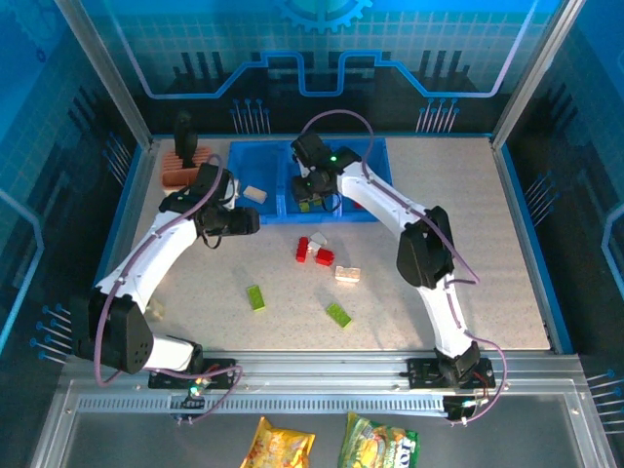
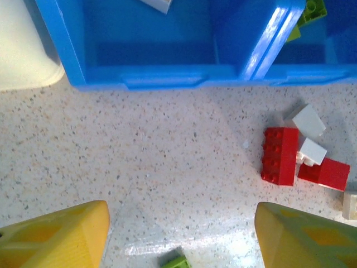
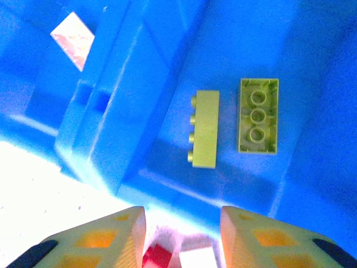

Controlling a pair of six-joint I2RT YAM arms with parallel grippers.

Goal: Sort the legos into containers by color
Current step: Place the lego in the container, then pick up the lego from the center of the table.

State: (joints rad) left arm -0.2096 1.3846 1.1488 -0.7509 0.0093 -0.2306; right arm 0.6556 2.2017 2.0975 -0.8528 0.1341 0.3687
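Observation:
The blue tray (image 1: 255,146) stands at the back. Its left compartment holds a cream brick (image 1: 255,193), its middle one two lime green bricks (image 3: 204,128) (image 3: 258,114). My right gripper (image 1: 310,190) hangs open and empty over the middle compartment's front wall (image 3: 167,184). My left gripper (image 1: 244,222) hovers open over bare table in front of the tray (image 2: 162,72), its yellow fingers (image 2: 61,234) wide apart. To its right lie two red bricks (image 2: 280,155) (image 2: 324,172) with two white ones (image 2: 308,120) (image 2: 311,151). A cream brick (image 1: 347,274) and two green bricks (image 1: 255,297) (image 1: 338,314) lie nearer the front.
A cream block with a ribbed orange top (image 1: 185,168) stands left of the tray, close to the left arm. Two snack packets (image 1: 283,444) (image 1: 375,444) lie on the front ledge. Enclosure walls bound the table.

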